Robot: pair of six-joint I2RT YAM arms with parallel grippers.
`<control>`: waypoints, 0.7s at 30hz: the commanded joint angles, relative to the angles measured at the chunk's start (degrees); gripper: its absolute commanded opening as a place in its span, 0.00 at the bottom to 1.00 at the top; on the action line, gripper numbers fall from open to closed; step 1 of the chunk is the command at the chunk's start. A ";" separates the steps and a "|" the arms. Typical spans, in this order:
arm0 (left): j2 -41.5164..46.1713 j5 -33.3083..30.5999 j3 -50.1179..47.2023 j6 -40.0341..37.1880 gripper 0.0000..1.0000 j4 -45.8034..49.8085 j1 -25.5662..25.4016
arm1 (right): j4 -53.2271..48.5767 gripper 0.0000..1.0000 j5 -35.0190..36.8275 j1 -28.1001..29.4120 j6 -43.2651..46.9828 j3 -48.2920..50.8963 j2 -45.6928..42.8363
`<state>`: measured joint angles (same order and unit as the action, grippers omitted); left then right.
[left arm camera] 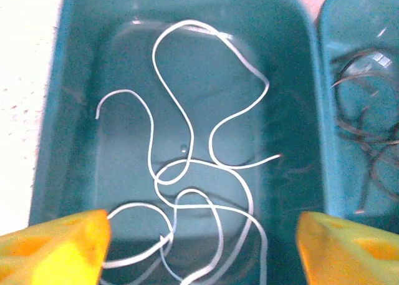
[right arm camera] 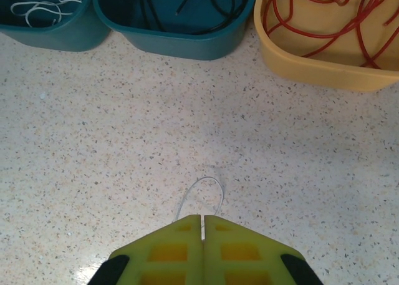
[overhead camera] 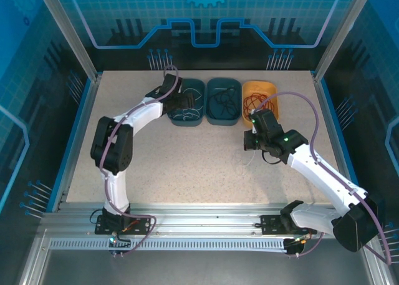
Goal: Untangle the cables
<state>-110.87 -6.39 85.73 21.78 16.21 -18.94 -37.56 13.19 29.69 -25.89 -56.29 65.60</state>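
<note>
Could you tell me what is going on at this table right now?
Two arms are sorting cables into bins. The white cable lies in the left bin, the black cable in the middle bin and the red cable in the yellow bin. The left end effector hangs open over the white cable, gripping nothing. The right end effector is shut above the table, with a thin white loop poking out between its fingers.
</note>
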 commanded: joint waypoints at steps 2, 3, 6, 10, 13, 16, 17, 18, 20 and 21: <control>11.96 0.70 -4.61 4.05 0.99 -1.98 -0.31 | -0.67 0.00 -0.09 1.13 0.01 -2.76 -1.79; 13.97 1.01 -5.71 4.28 0.99 -2.06 -0.31 | -0.82 0.00 -0.09 1.30 0.18 -3.06 -1.95; 20.55 0.47 -9.68 4.94 0.99 -1.58 -0.30 | -1.89 0.00 0.29 2.50 0.81 -4.99 -2.20; 29.85 -1.69 -16.25 5.16 0.99 -1.16 -0.22 | -4.39 0.00 2.63 4.82 2.26 -9.55 -1.89; 37.39 -4.10 -22.72 6.58 0.99 -2.32 -0.13 | -5.82 0.00 3.33 6.31 3.70 -13.68 -1.07; 44.97 -5.18 -29.64 7.75 0.99 -4.90 0.33 | -7.32 0.00 2.91 7.26 5.25 -18.26 0.64; 47.46 -5.34 -31.78 7.79 0.99 -5.58 0.32 | -7.97 0.00 2.87 7.69 5.87 -20.13 1.48; 49.53 -5.50 -33.25 7.75 0.99 -5.66 0.31 | -8.28 0.00 2.81 7.99 6.38 -21.38 2.18; 53.65 -6.40 -35.82 7.75 0.99 -4.48 0.39 | -8.87 0.00 2.44 8.45 7.47 -24.65 3.89; 55.33 -6.88 -36.70 7.75 0.99 -3.67 0.35 | -9.10 0.00 2.09 8.56 7.90 -26.11 4.70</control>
<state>-59.81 -10.72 51.29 28.58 13.13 -18.92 -44.05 14.96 37.26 -20.80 -78.70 68.29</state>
